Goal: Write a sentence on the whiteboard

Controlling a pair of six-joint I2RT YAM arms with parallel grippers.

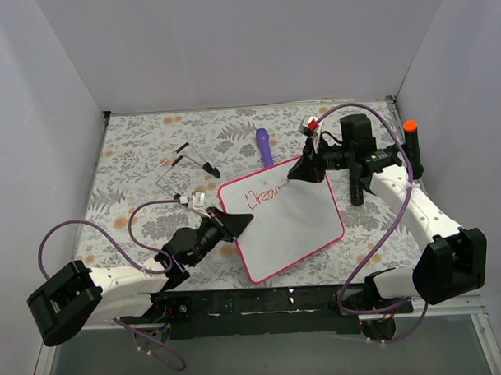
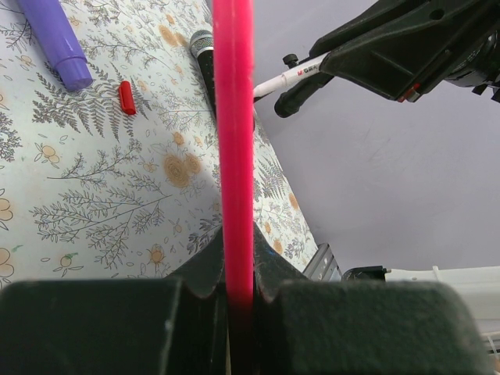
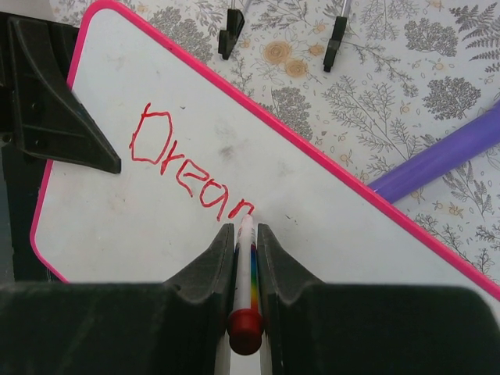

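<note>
The whiteboard (image 1: pixel 297 227), white with a pink-red frame, is held tilted above the floral table. Its near-left edge is clamped in my left gripper (image 1: pixel 235 225), whose jaws are shut on the pink frame (image 2: pixel 233 117). My left gripper (image 2: pixel 237 250) sees the frame edge-on. The sentence (image 3: pixel 187 168) reads "Drean" in red at the board's upper left (image 1: pixel 263 195). My right gripper (image 3: pixel 246 228) is shut on a white marker (image 3: pixel 248 266) with a rainbow stripe and a red end. The marker's tip touches the board just after the last letter. My right gripper (image 1: pixel 303 171) hovers over the board's far corner.
A purple stick (image 1: pixel 264 146) lies just beyond the board's far edge (image 3: pixel 437 160). A small red cap (image 2: pixel 126 98) rests on the cloth near it. A clear wire stand with black tips (image 1: pixel 180 165) is at the back left. White walls enclose three sides.
</note>
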